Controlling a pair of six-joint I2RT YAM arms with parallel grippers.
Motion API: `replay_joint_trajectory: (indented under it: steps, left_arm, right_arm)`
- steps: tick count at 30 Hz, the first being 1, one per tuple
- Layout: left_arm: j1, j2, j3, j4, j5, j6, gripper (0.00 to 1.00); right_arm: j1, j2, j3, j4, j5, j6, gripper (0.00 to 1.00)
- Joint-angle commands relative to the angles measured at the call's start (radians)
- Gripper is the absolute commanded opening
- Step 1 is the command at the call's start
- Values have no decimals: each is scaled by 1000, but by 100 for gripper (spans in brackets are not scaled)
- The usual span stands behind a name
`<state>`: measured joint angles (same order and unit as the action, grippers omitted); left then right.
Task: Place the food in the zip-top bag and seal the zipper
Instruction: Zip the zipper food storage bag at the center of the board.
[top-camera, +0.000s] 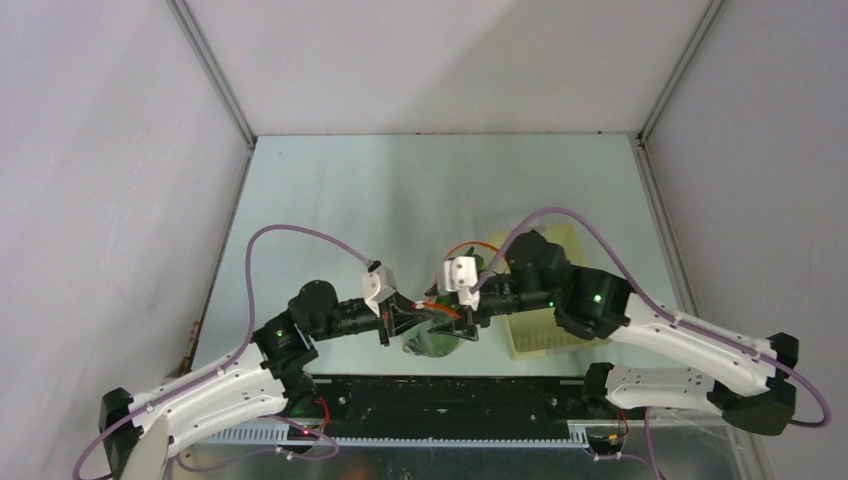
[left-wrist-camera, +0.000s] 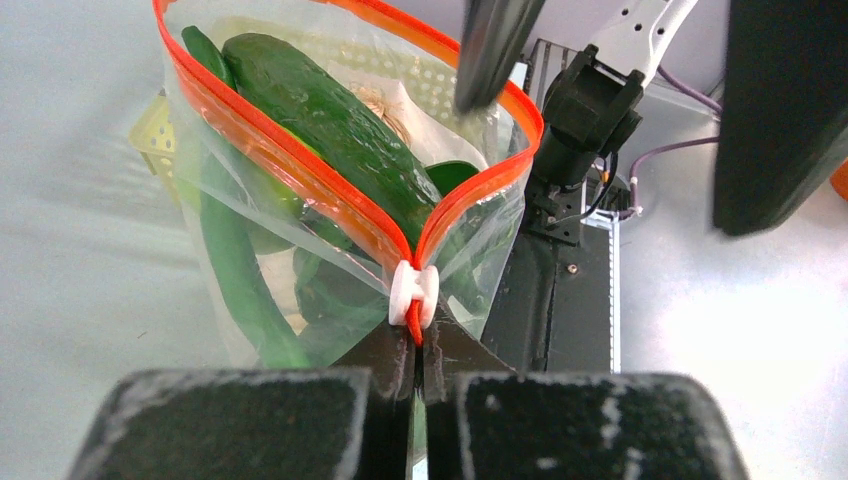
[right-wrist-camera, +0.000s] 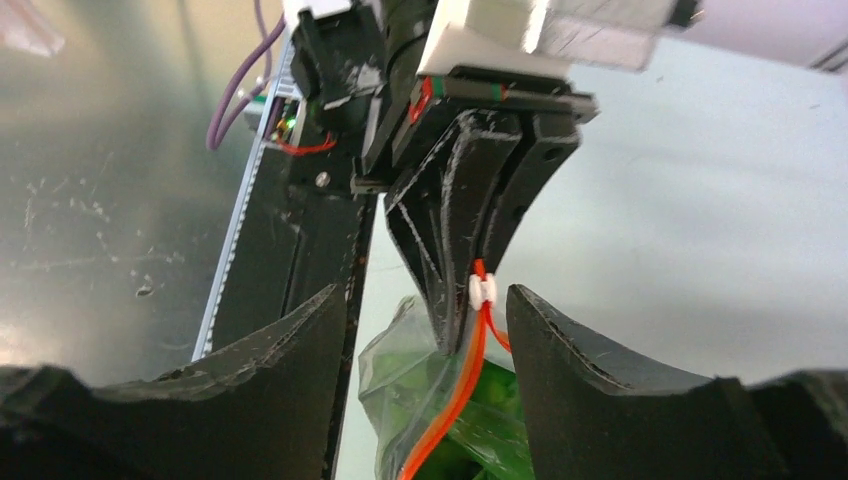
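Your left end effector (left-wrist-camera: 415, 352) is clamping tight on the end of the thin orange-red zipper strip (left-wrist-camera: 300, 172), just below its small white slider tab (left-wrist-camera: 414, 290). It is holding the clear crinkly plastic bag (left-wrist-camera: 495, 225) near the front edge of the grey bench (top-camera: 400, 190), between the two arms and just beside the pale yellow perforated basket (top-camera: 540, 335). Your right end effector (right-wrist-camera: 425, 295) is standing wide apart, its fingers straddling the slider with a gap on each side. Beyond the slider the bag's mouth is gaping, and a long dark green vegetable (left-wrist-camera: 320, 110) is lying inside among other green produce.
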<state>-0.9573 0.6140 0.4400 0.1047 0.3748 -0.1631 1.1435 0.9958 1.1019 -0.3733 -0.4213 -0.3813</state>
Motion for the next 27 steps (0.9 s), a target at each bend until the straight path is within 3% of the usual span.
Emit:
replay_joint_trajectory:
  steps: [1,27]
  left_arm:
    - [-5,-18,65,33,22,32,0]
    - [-8,-11,85,-12,71,57,0]
  right_arm:
    - [-14,64,65,-67,-106,-71,62]
    - [-90,192,77,17,-215,-15,40]
